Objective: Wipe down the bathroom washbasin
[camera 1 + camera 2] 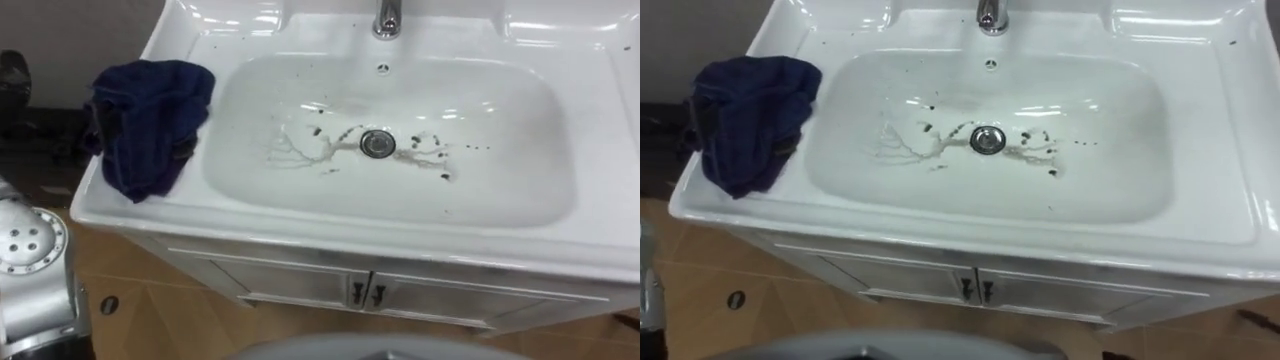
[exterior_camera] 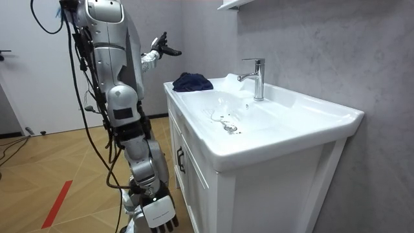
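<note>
Plainly nothing's wiped: specks (image 1: 445, 176) dot the basin (image 1: 520, 130) round its drain (image 1: 377, 143), with the cloth (image 1: 150, 115) lying on its left rim. The left hand (image 2: 162, 48) hovers spread and empty beyond the basin; the right hand (image 2: 162, 217) hangs slack.

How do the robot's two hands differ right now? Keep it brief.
The left hand is raised higher than the dark blue cloth on the basin rim; the right hand hangs low beside the cabinet. The left hand's fingers spread; the right hand's droop. Both are open, holding nothing.
</note>
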{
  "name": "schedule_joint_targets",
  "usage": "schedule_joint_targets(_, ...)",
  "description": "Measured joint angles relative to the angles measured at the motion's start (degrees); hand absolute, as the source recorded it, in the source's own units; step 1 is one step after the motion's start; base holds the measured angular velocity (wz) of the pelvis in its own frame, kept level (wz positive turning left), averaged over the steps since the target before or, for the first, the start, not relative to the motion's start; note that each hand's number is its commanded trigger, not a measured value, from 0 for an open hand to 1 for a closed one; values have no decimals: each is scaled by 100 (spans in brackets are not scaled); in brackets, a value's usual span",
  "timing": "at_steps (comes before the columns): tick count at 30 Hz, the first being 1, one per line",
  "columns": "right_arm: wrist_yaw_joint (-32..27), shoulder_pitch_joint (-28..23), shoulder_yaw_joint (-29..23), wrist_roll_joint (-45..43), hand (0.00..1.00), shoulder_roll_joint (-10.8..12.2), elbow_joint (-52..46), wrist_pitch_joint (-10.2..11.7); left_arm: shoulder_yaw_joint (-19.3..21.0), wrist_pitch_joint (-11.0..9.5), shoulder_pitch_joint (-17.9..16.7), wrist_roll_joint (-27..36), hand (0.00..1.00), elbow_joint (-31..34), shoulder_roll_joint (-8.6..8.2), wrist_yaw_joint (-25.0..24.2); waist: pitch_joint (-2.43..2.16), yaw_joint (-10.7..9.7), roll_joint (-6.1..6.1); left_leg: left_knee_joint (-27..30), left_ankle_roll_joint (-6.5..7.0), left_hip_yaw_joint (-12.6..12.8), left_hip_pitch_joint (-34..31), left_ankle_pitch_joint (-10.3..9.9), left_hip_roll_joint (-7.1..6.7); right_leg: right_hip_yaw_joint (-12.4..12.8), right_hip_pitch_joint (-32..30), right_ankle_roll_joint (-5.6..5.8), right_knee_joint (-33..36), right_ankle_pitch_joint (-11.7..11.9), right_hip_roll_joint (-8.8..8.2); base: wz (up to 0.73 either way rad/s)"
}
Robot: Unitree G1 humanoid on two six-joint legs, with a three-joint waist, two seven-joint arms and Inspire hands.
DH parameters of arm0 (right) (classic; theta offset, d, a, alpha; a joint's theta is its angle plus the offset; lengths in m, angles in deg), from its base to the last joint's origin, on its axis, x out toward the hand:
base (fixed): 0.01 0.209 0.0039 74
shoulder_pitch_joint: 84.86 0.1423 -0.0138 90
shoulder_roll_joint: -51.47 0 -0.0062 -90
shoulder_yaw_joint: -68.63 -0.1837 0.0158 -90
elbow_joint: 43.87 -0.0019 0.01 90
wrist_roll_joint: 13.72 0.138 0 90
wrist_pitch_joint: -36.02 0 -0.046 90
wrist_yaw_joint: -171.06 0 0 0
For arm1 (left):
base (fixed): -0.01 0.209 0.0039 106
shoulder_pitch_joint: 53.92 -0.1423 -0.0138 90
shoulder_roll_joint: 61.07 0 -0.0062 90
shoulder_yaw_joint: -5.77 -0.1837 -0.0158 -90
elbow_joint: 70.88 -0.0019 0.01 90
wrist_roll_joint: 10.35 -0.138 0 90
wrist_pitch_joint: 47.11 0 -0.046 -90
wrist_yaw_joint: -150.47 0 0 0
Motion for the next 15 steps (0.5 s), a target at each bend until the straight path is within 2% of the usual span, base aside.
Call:
schedule_joint_targets(3, 2, 9, -1, 2, 0, 1, 1, -34, -278, 0, -3, 4, 0, -33, 0, -42, 12, -18, -13, -48, 0, 105, 94, 0, 24, 141, 16, -4, 9, 3, 22, -25)
schedule_joint_targets(10, 25, -9, -3, 3, 0, 29, -4, -125, -549, 4, 2, 5, 0, -137, 8, -371, 15, -191, -27, -105, 0, 278, 206, 0, 54, 367, 5, -13, 52, 8, 62, -17)
schedule_joint_targets(15, -16, -46, 4, 12, 0, 44, -42, -224, -747, 53, 16, 6, 0, -532, 36, -510, 19, -213, -19, -106, 0, 412, 261, -1, 58, 595, -19, -13, 117, 8, 81, -21)
